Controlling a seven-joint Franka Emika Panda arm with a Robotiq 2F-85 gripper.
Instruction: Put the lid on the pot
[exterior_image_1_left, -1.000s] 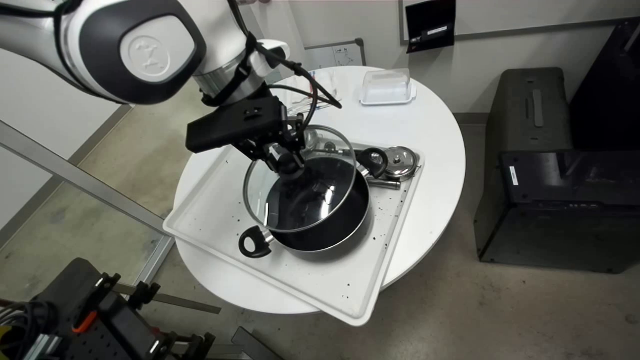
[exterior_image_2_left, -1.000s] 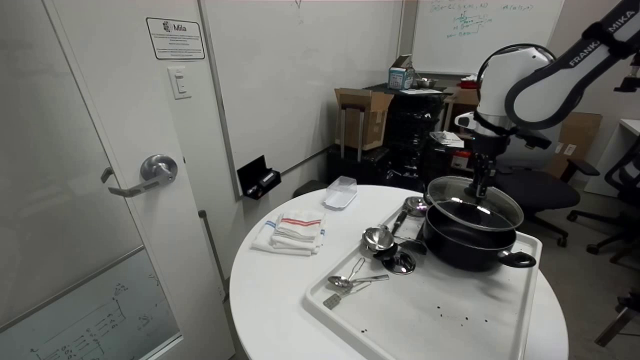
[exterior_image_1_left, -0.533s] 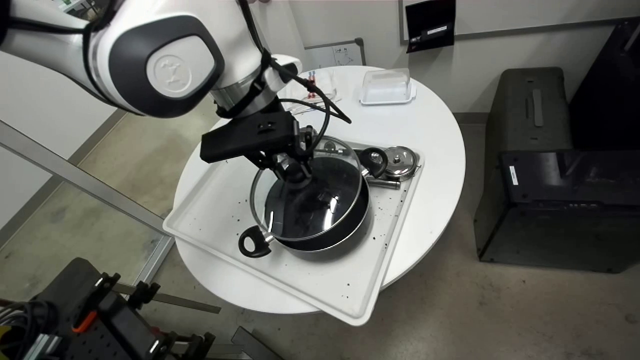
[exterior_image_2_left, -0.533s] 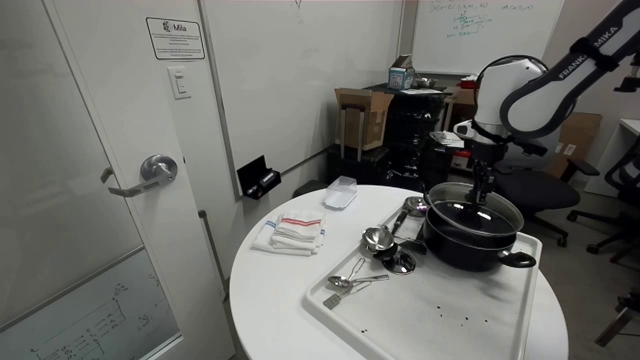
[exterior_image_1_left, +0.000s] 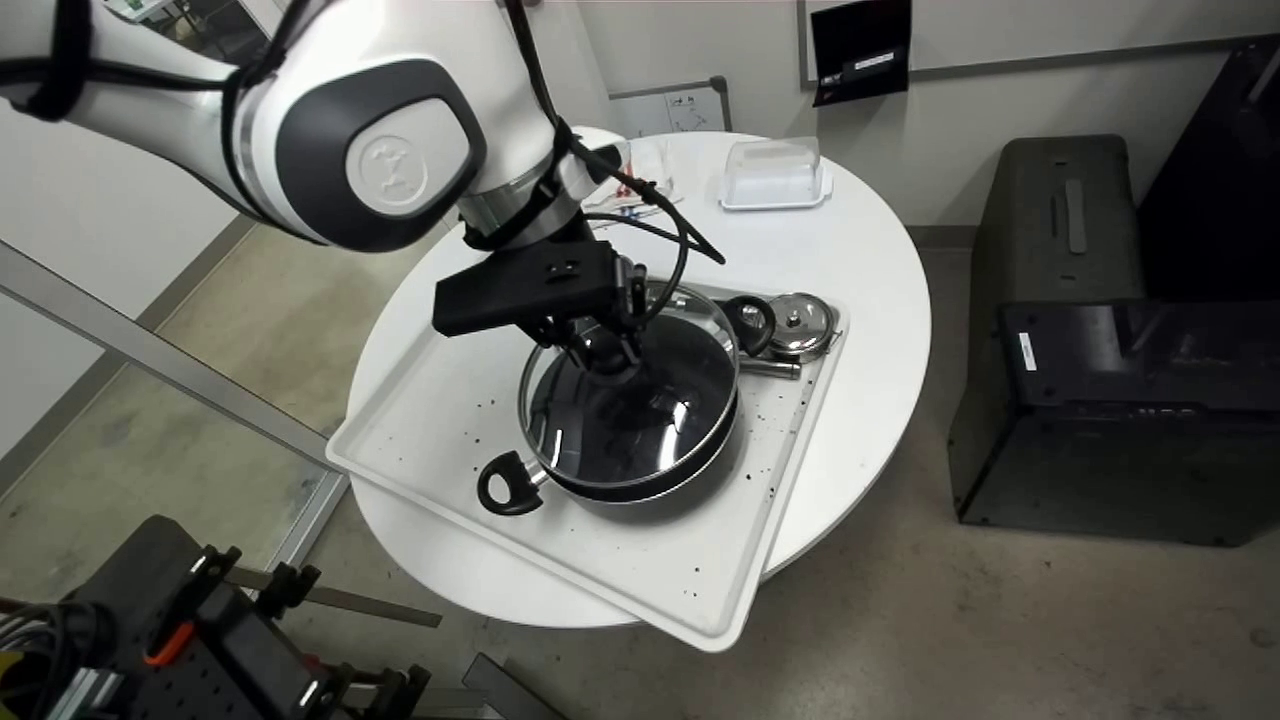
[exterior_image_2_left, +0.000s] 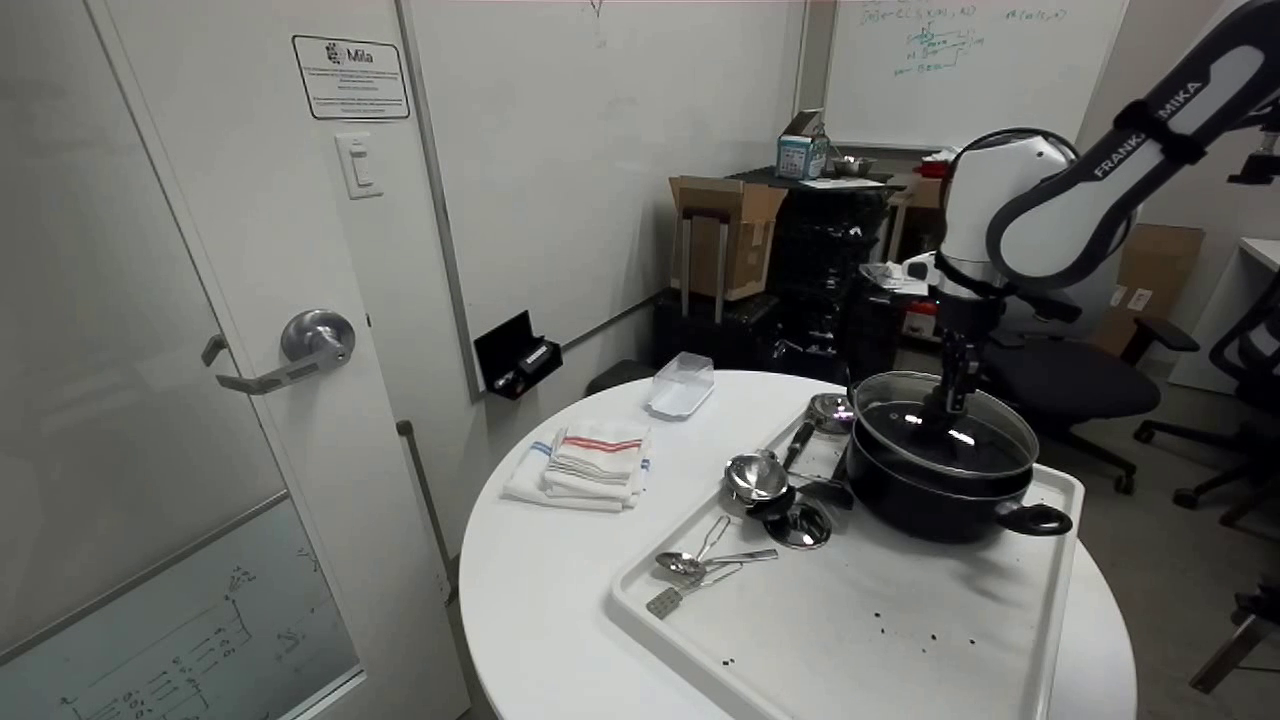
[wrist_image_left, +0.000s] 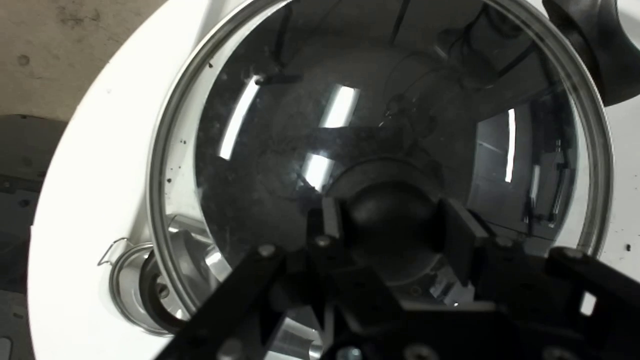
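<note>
The clear glass lid with a metal rim (exterior_image_1_left: 625, 430) is over the pot, and it also shows in an exterior view (exterior_image_2_left: 900, 428). It fills most of the wrist view (wrist_image_left: 280, 130). My gripper (wrist_image_left: 390, 220) is closed around the lid's dark knob, with a pad on each side; it also shows in both exterior views (exterior_image_1_left: 608, 362) (exterior_image_2_left: 952, 398). The black pot (exterior_image_2_left: 930, 510) stands on the tray, and its front wall shows below the lid (exterior_image_1_left: 640, 492). A narrow dark band separates the lid's rim from the pot's rim at the near side. Most of the pot's interior is seen only through the glass.
The white tray (exterior_image_2_left: 850, 620) lies on the round white table (exterior_image_2_left: 540, 590). Metal utensils (exterior_image_2_left: 700, 565) and small shiny pans (exterior_image_2_left: 757, 478) lie beside the pot. Folded towels (exterior_image_2_left: 590, 465) and a clear plastic box (exterior_image_2_left: 682, 385) are farther off. The pot's loop handles (exterior_image_1_left: 510, 484) stick out sideways.
My gripper has come down with the lid and shifted over the pot, rightward in an exterior view. The gap between lid and pot rim has narrowed. The pot has not moved.
</note>
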